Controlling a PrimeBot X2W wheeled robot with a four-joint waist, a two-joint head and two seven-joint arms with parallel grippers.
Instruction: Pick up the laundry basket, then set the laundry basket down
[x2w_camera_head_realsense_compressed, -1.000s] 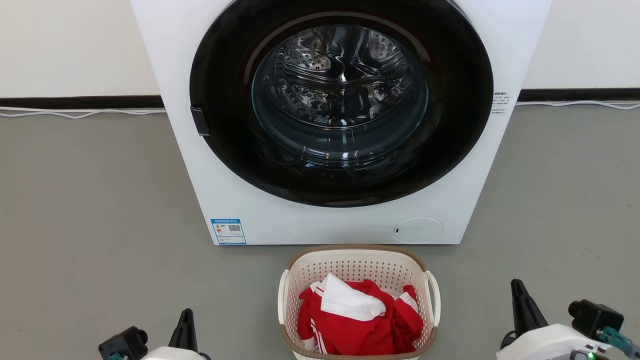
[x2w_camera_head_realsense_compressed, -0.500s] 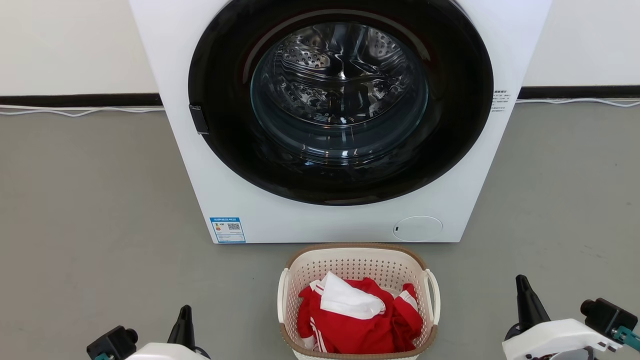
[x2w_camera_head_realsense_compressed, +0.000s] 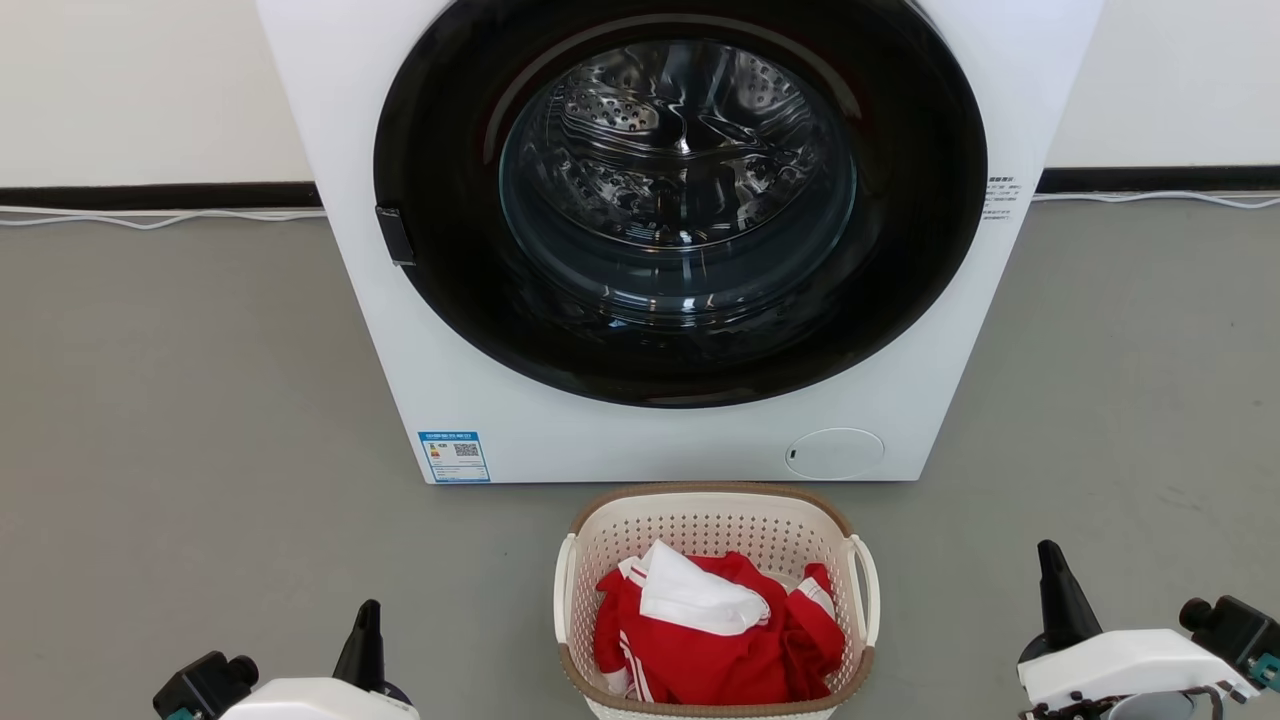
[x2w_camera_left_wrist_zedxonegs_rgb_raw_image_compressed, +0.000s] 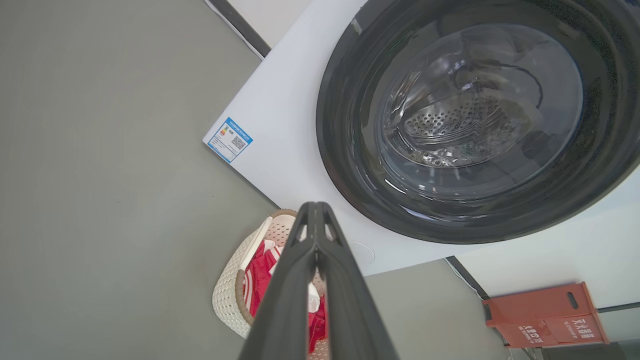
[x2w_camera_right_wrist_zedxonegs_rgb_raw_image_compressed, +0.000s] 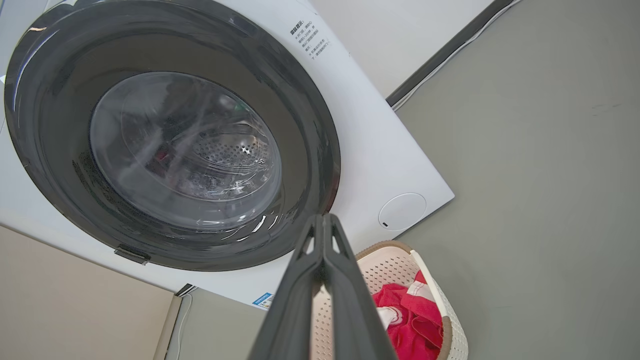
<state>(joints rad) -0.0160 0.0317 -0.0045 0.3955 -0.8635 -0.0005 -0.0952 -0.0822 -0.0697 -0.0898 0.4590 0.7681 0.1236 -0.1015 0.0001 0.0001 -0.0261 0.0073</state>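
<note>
1. Left gripper (x2w_camera_left_wrist_zedxonegs_rgb_raw_image_compressed: 314, 216): its two dark fingers are pressed flat together into one point, with nothing between them. In the head view it (x2w_camera_head_realsense_compressed: 368, 625) sits at the lower left, tip up, over bare floor (x2w_camera_head_realsense_compressed: 200, 400).
2. Right gripper (x2w_camera_right_wrist_zedxonegs_rgb_raw_image_compressed: 324, 223): same state, fingers closed on themselves and empty. In the head view it (x2w_camera_head_realsense_compressed: 1052, 565) is at the lower right, tip up, touching nothing.
3. Laundry basket (x2w_camera_head_realsense_compressed: 712, 494): stands upright on the grey floor between the two grippers, well apart from both. Brown rim uppermost. One white loop handle on its left side (x2w_camera_head_realsense_compressed: 566, 590), one on its right (x2w_camera_head_realsense_compressed: 866, 590).
4. Contents: a crumpled red garment (x2w_camera_head_realsense_compressed: 720, 665) with white stripes, and a white cloth (x2w_camera_head_realsense_compressed: 690, 600) lying on top of it.
5. Left wrist view: the basket (x2w_camera_left_wrist_zedxonegs_rgb_raw_image_compressed: 227, 287) lies beyond the closed fingers and is partly hidden by them. Right wrist view: likewise, with the basket (x2w_camera_right_wrist_zedxonegs_rgb_raw_image_compressed: 452, 327) low and to the right of the fingers.
6. Washing machine (x2w_camera_head_realsense_compressed: 600, 440): white, just behind the basket. I cannot tell whether the two touch.
7. Round dark-framed glass door (x2w_camera_head_realsense_compressed: 440, 300): shut, and the steel drum shows through it.
8. On the machine front: a blue label (x2w_camera_head_realsense_compressed: 454, 457) at lower left and a round white cap (x2w_camera_head_realsense_compressed: 834, 452) at lower right.
9. Farther out: a pale wall, with a white cable (x2w_camera_head_realsense_compressed: 150, 215) running along its dark skirting. In the left wrist view, a red crate (x2w_camera_left_wrist_zedxonegs_rgb_raw_image_compressed: 545, 315) stands by the wall near the machine.
</note>
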